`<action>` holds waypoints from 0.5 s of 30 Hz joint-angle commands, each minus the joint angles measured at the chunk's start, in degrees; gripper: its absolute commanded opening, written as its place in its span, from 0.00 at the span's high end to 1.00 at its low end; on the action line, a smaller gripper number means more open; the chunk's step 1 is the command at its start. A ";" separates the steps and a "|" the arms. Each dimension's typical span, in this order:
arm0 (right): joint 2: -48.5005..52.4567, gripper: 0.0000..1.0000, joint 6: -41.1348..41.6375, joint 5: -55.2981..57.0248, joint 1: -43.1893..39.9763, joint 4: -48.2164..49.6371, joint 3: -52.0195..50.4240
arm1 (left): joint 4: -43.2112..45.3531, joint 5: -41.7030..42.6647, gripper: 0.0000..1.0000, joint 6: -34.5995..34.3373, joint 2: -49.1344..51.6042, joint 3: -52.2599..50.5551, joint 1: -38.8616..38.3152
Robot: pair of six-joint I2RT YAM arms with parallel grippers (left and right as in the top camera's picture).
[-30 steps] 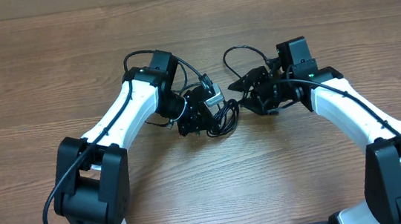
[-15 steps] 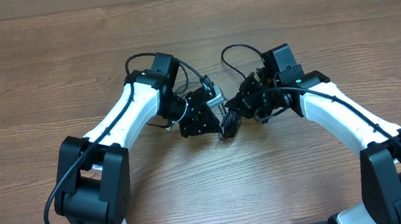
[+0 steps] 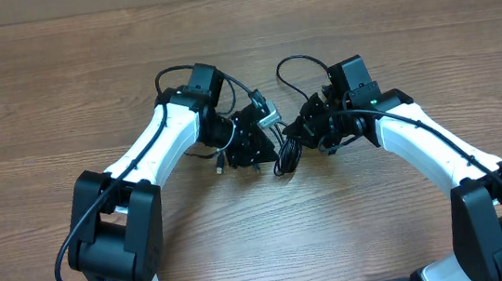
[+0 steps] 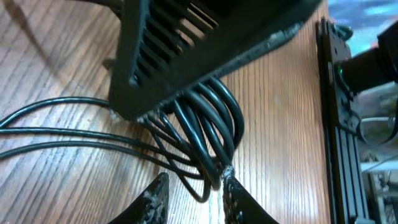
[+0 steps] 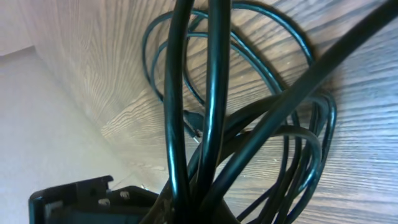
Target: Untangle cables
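A: What is counted, from the largest thing down?

B: One wooden table [image 3: 408, 30] is seen, and its brown grain fills the overhead view. Two arms are mounted at the bottom edge, the left arm [image 3: 159, 136] at frame left and the right arm [image 3: 434, 145] at frame right. Both are built of white shells with black joints. Two grippers are brought close together at the centre. One tangle of cables [image 3: 287, 153] is found there, but the separate cords cannot be counted.

A: Where exactly are the cables placed?

B: They are placed just below the centre of the overhead view, at the tip of the right gripper [image 3: 301, 133] and just right of the left gripper [image 3: 253, 143]. In the right wrist view, thin glossy black strands are drawn tight into the bottom centre. That gripper is therefore read as clamped on them.

A: And the left one?

B: Its fingers [image 4: 154, 200], scuffed pale at the tips, are held apart. Several cable strands are passed between them.

A: What is in the way?

B: In the left wrist view, the top of the tangle is covered by the right gripper's black slatted body. Two thicker arm wires [image 3: 169, 74] are looped above the wrists. One small plug end [image 3: 220, 168] is laid on the wood at the lower left of the left gripper, but it is too small for any detail to be made out.
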 commanded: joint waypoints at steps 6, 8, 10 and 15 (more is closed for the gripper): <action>-0.28 0.94 -0.17 -2.14 -0.13 1.05 -0.28 | 2.80 3.74 0.82 -6.49 0.39 -2.32 0.22; -0.28 0.94 -0.17 -2.14 -0.13 1.03 -0.28 | 4.04 3.89 0.85 -7.30 0.39 -3.43 0.22; -0.28 0.94 -0.17 -2.12 -0.13 1.03 -0.28 | 7.28 3.87 0.84 -11.06 0.39 -4.92 0.22; -0.28 0.94 -0.20 -2.05 -0.13 1.03 -0.28 | 10.47 3.80 0.79 -15.58 0.39 -5.64 0.61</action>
